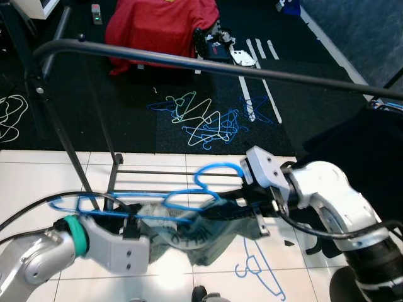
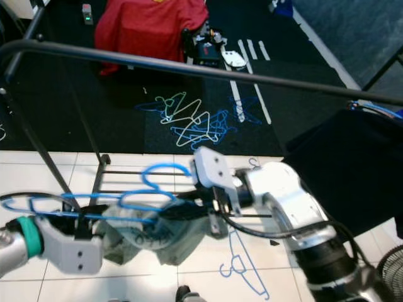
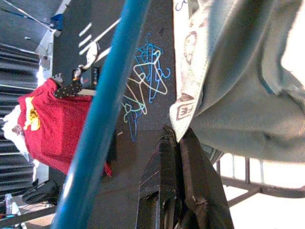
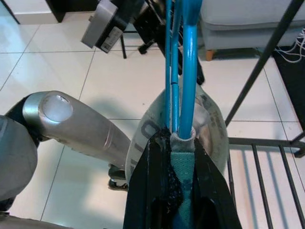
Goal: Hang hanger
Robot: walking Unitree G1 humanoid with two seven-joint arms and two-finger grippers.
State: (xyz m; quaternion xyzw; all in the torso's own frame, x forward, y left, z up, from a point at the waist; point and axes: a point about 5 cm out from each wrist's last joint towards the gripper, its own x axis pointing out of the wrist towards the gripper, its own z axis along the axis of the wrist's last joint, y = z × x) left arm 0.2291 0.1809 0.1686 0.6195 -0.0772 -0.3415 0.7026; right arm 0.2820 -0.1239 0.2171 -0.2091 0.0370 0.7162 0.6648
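A blue hanger (image 1: 208,173) carries a grey-green shirt (image 1: 189,236) and is held low, under the black rail (image 1: 252,70) of a clothes rack. My right gripper (image 1: 217,204) is shut on the hanger's right arm and the shirt collar; the right wrist view shows the blue wire (image 4: 188,71) rising from between its fingers (image 4: 152,191). My left gripper (image 1: 131,221) is at the hanger's left shoulder. In the left wrist view its fingers (image 3: 162,191) pinch the edge of the shirt (image 3: 238,95), with the hanger's blue arm (image 3: 105,105) alongside.
A dark garment (image 1: 352,145) hangs at the rail's right end. Several loose hangers (image 1: 208,119) lie on the dark carpet beyond the rack, and one blue hanger (image 1: 258,267) lies on the tiles. Red cloth (image 1: 160,28) sits further back. The rack's lower bars (image 1: 176,171) cross the floor.
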